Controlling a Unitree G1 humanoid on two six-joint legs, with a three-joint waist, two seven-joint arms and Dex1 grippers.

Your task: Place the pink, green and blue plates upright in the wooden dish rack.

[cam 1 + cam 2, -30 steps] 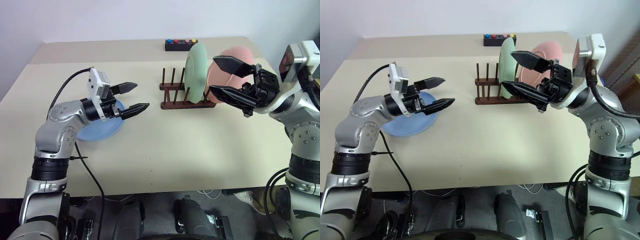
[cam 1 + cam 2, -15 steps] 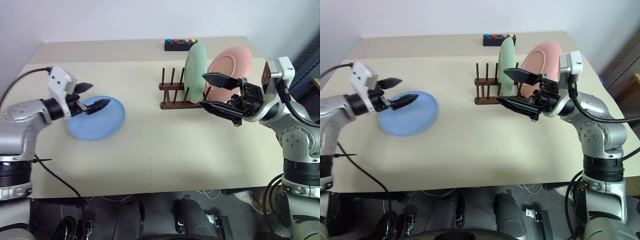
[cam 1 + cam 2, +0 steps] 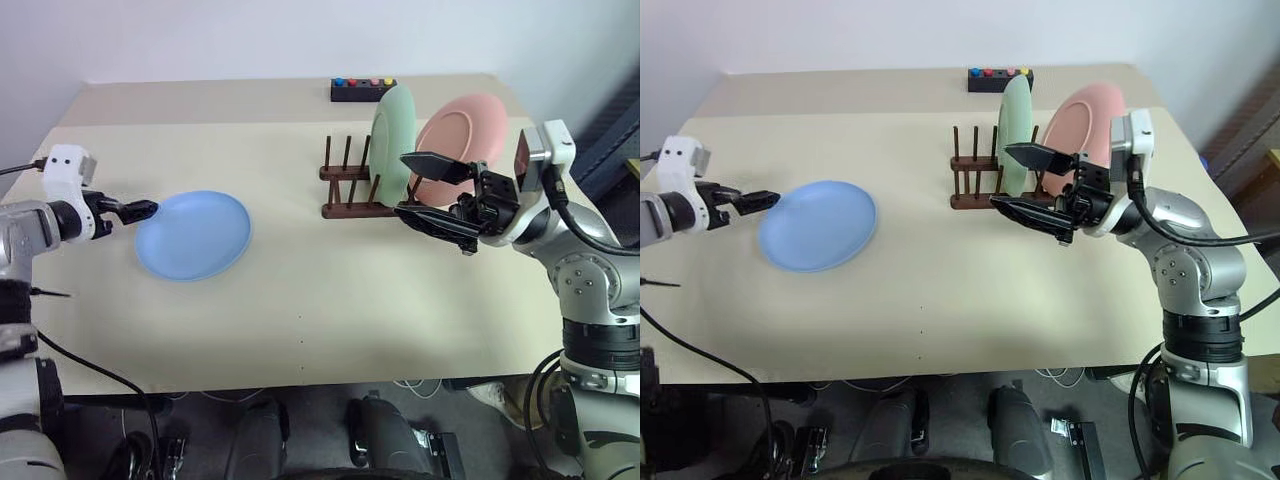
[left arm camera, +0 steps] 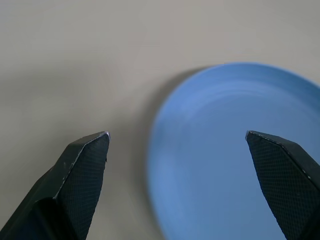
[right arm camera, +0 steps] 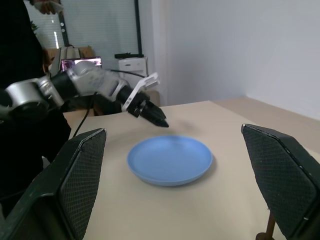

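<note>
Hovering with its two black fingers spread wide and nothing between them, the left gripper sits just off the outer edge of the blue plate, pointing toward it; in the left wrist view the plate's rim falls between the two open fingertips. The blue plate lies flat on the beige table, well apart from the rack. The right gripper is also wide open and empty, held above the table just in front of the wooden dish rack, its fingers pointing across toward the left side. In the rack the green plate stands upright between the pegs, and the pink plate stands beside it at the rack's right end, leaning back a little; whether its lower edge sits inside the pegs is hidden by the right gripper. Several pegs to the left of the green plate stand free. Behind the rack, near the far edge of the table, lies a small black box with coloured buttons.
</note>
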